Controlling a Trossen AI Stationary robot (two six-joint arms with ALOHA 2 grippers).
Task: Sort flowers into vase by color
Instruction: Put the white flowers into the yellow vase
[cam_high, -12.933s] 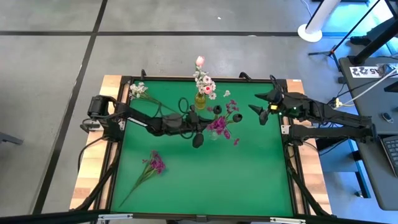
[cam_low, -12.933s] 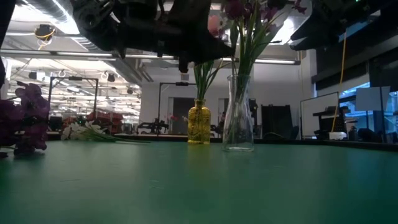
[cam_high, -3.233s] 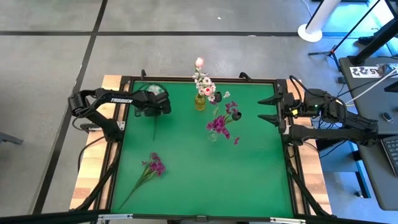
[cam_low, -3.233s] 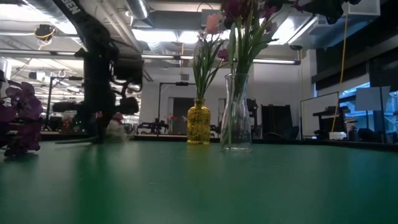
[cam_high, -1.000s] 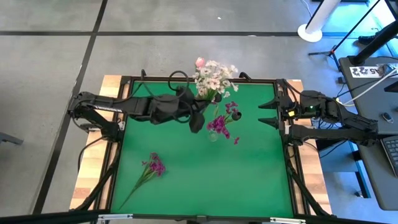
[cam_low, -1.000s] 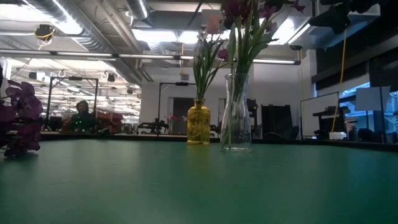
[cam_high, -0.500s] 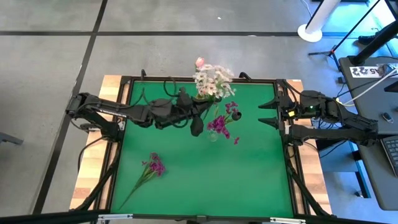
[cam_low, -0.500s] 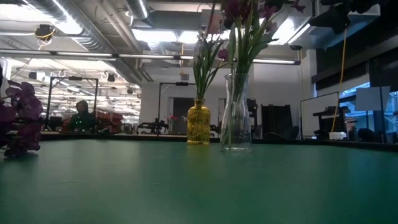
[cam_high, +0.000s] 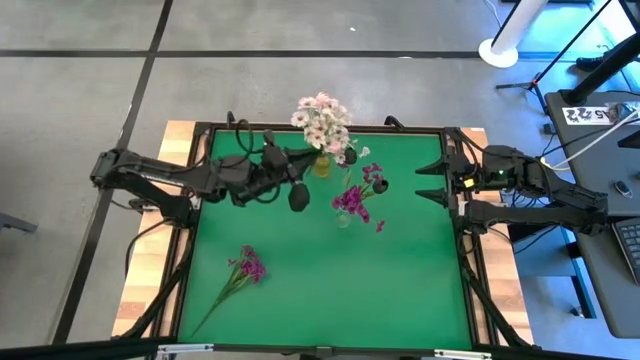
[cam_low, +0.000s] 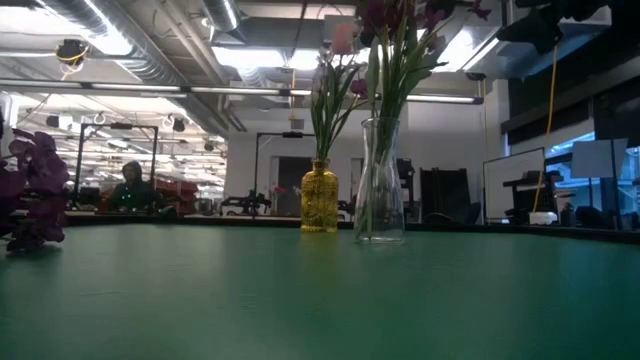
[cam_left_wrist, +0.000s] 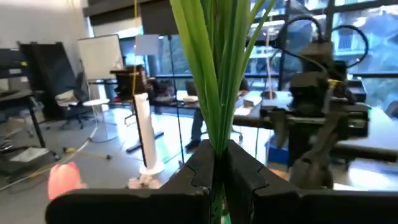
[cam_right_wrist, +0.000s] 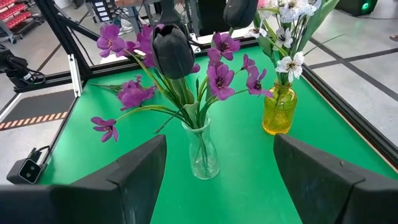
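- Far left of my green mat (cam_high: 400, 280), 1 loose sprig of magenta-purple blossoms (cam_high: 248, 264) lies flat on its thin green stem, well apart from both vases. In the low view it shows as a purple clump at the edge (cam_low: 35, 190).
- My left gripper (cam_high: 297, 176) reaches in over the back of the mat, just beside the yellow vase, fingers (cam_left_wrist: 249, 180) pressed together on a bundle of flat green stems (cam_left_wrist: 214, 68). That's the white-cluster sprig (cam_high: 322, 118), with its pale blooms above the yellow vase's mouth.
- The yellow vase (cam_low: 319, 198) is small, amber glass with a textured body and narrow neck. It holds white flowers (cam_right_wrist: 289, 37) and a pink tulip bud (cam_low: 342, 38) up top.
- Just beside it stands the clear vase (cam_low: 380, 182), taller, smooth glass, flared at the bottom. It holds the purple blossoms (cam_right_wrist: 221, 71) plus 2 dark blooms (cam_right_wrist: 173, 46), tulip-shaped and almost black, with stems fanning out wide.
- My right gripper (cam_high: 432, 178) sits at the right edge of the mat, jaws spread wide with nothing between them, well clear of both vases.
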